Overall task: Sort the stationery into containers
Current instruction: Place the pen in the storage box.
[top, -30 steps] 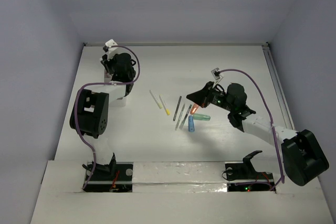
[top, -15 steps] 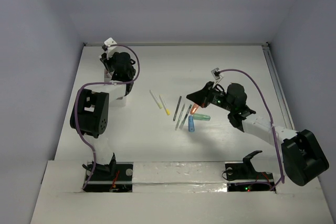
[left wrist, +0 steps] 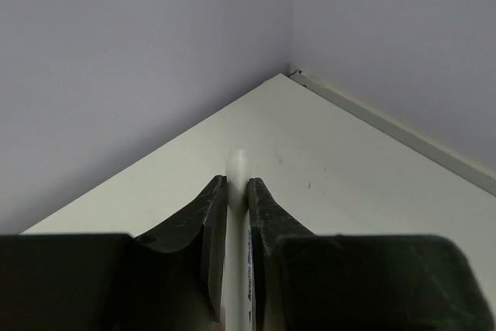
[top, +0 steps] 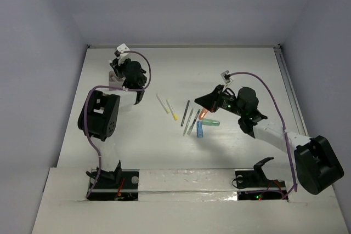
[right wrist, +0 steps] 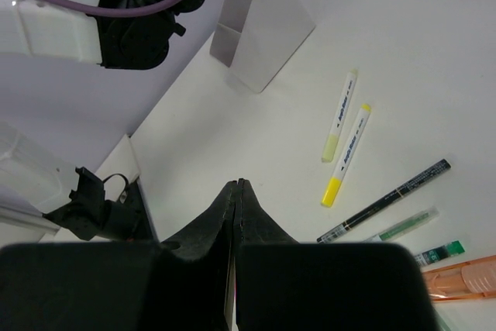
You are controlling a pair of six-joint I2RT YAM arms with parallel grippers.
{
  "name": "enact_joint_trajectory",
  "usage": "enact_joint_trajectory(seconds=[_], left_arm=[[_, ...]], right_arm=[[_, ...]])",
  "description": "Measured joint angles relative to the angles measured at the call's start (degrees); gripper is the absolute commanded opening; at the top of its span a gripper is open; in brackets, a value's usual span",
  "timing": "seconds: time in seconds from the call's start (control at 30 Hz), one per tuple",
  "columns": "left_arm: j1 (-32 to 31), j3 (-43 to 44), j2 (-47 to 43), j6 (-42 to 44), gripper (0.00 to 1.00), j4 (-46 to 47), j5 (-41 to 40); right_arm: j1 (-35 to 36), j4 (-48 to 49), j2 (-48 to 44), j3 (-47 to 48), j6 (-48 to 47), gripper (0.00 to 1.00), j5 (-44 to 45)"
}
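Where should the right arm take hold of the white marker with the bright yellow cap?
Probably mid-barrel, coming straight down, fingers closing across its width. The yellow-capped marker lies flat on the table, with bare gaps between it and the paler marker and the black pen, enough to straddle. The right gripper is shut and must open first.

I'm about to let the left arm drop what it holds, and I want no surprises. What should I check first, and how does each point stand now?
1. The left gripper clamps the white stick: ok.
2. Stick above a compartment of the organizer box: cannot tell; the left wrist view shows no box.
3. The right gripper is shut and empty: ok.
4. Arms well apart in the top view: ok.
5. All stationery sorted: not ok; yellow-tipped markers and a dark pen lie on the table.
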Motion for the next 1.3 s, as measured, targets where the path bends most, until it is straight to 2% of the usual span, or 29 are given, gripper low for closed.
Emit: enact_joint_trajectory(seconds=[0.53,0.93,1.3], left_arm=[[-0.11,-0.09,1.86,1.99,0.00,1.42,-1.20],[0.26,3.08,3.06,9.49,0.00,6.80,-1.38],[0.57,3.37,5.33,9.31,0.00,6.99,-1.27]], right_arm=[[0.00,0.37,-0.68,0.00,0.00,0.00,-0.17],[0.00,0.50,-0.68,-0.20,-0.02,0.00,-0.20],[0.00,1.33,-0.17,-0.26,-0.07,0.00,-0.26]])
